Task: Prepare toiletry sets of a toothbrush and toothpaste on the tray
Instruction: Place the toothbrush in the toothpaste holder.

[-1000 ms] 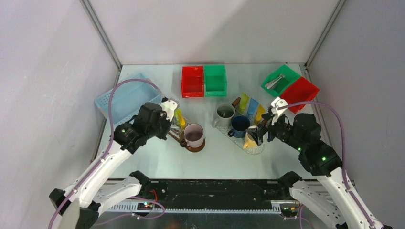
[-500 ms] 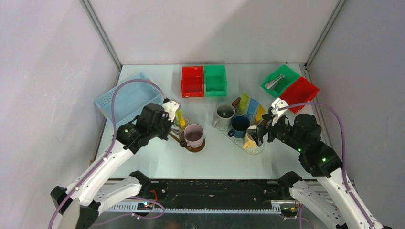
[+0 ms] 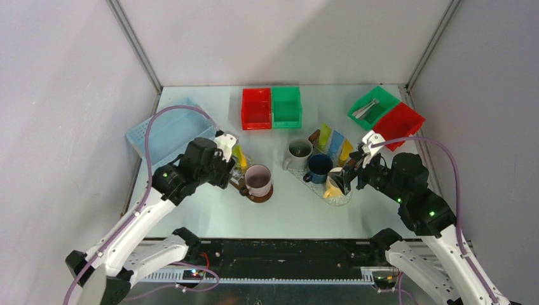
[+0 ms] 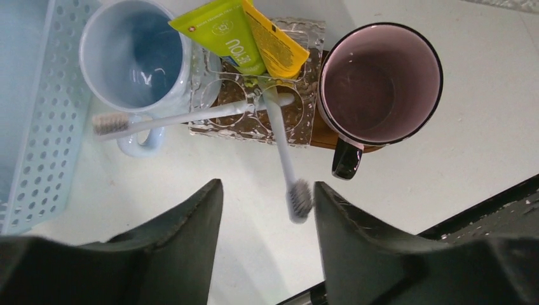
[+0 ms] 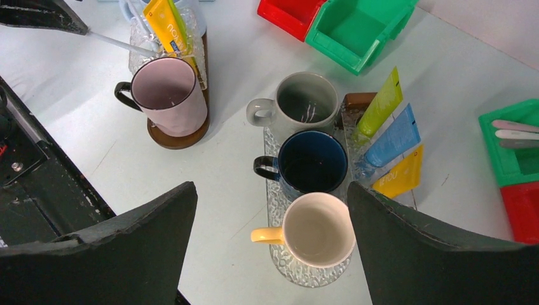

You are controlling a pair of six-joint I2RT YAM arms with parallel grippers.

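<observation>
1. Left gripper (image 4: 267,185) hangs with its jaws parted and nothing clamped between them, to the left of the pink mug (image 4: 379,82).
2. Just left of the pink mug lies the glass tray (image 4: 310,44). A lime green tube (image 4: 222,38) and an orange tube (image 4: 273,44) lean at the tray's far end.
3. Two brushes cross on that tray. The first toothbrush (image 4: 283,152) runs nearward alongside the pink mug, and its head is off the tray edge, close to one finger. I cannot tell whether they touch. The second toothbrush (image 4: 191,116) points away from the pink mug, with its bristles by the handle of the light blue mug (image 4: 136,54).
4. Judging by this, the step in hand is letting go of a brush. Two brush-and-tube pairs now sit next to the pink mug.
5. Right gripper (image 5: 270,187) is spread wide and empty, to the right of the pink mug. It hovers over a second tray (image 5: 279,267) that holds three mugs.
6. On the side of that tray away from the pink mug lean a green tube (image 5: 380,105), a blue tube (image 5: 394,143) and a yellow tube (image 5: 400,178). No brush shows with them.
7. Next, the left gripper probably needs to close again. Spare toothbrushes (image 5: 515,126) lie in the green bin (image 5: 502,162), well apart from the pink mug, and fetching them looks like the following job.
</observation>
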